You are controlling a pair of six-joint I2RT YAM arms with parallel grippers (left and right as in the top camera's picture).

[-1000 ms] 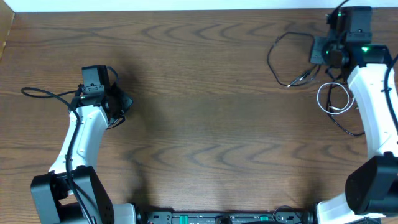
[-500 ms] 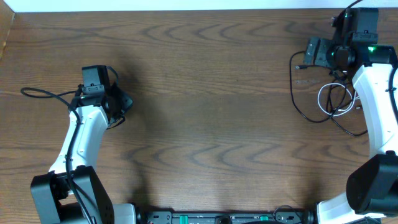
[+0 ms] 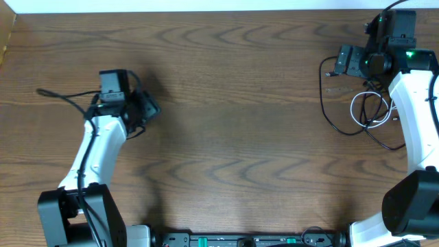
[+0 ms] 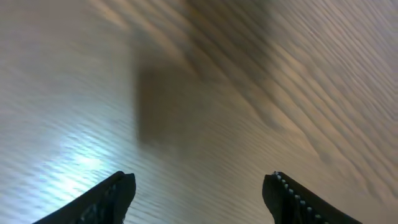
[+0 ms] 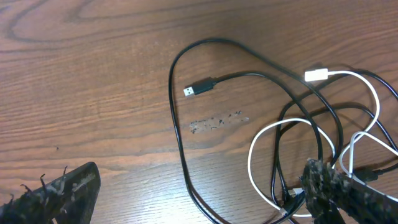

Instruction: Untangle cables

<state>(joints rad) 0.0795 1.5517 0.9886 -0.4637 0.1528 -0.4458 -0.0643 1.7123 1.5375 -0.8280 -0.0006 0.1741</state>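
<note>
The black cable lies on the table in a long loop with its plug free. The cable runs on the wood under the gap between my right gripper's open fingers, which touch nothing. The white cable coils to the right, crossing the black one, with its white plug at the top. Overhead, both the black cable and the white cable sit at the far right, just below the right gripper. My left gripper is open over bare wood, far left of the cables.
The wooden table stretches between the two arms. The left arm's own black wire trails out to the left. The right arm's white link stands just right of the cable pile, close to the table's right edge.
The right gripper opened and let go of the black cable, which dropped into a longer loop to the right. The left gripper opened and shifted a little to the right.
</note>
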